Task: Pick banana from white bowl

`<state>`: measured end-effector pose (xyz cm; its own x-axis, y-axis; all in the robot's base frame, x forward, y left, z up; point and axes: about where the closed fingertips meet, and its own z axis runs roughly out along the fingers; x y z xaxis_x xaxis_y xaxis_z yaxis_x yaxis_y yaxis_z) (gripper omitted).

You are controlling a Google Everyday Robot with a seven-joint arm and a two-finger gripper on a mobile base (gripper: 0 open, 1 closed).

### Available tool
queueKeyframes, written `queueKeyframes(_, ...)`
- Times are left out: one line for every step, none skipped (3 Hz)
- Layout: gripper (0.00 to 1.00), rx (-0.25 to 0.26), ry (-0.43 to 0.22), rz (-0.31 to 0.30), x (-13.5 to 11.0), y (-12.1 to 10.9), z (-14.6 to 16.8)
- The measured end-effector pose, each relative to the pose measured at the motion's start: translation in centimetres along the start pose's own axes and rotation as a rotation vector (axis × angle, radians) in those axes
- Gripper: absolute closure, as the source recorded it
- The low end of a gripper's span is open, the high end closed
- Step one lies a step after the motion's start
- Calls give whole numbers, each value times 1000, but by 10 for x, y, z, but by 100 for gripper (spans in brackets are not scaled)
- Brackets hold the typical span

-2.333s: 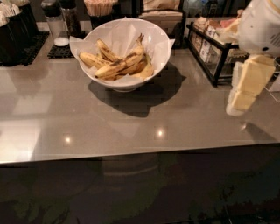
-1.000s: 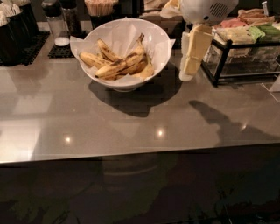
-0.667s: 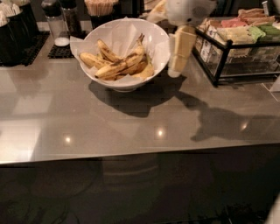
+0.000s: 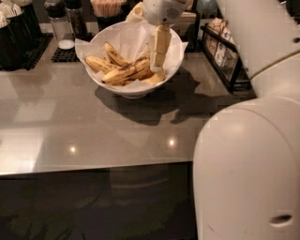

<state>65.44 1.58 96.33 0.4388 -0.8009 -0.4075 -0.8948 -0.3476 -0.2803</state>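
Note:
The white bowl (image 4: 136, 86), deep and lined with crinkled white paper, stands at the back middle of the grey counter. Several spotted yellow bananas (image 4: 123, 72) lie in it. My gripper (image 4: 158, 65) hangs from above over the right half of the bowl, its cream fingers (image 4: 159, 47) pointing down. The tips are above the bananas at the right side of the pile. The fingers are wide open with nothing lifted. My white arm fills the right side of the view.
A black wire rack (image 4: 224, 54) with packets stands right of the bowl. Clear shakers (image 4: 61, 28) on a black mat, black containers (image 4: 16, 33) and a cup of sticks (image 4: 108, 9) line the back. The counter's front edge (image 4: 93, 166) runs across the middle.
My gripper has moved left from beside the bowl's right rim to over the bowl and the bananas. My arm has swung into the right foreground. The bananas have not moved.

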Motion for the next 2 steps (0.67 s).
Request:
queueKeyframes(0,43,-9,1,-1,-14,2)
queueKeyframes(0,63,-14,14,1,-18,7)
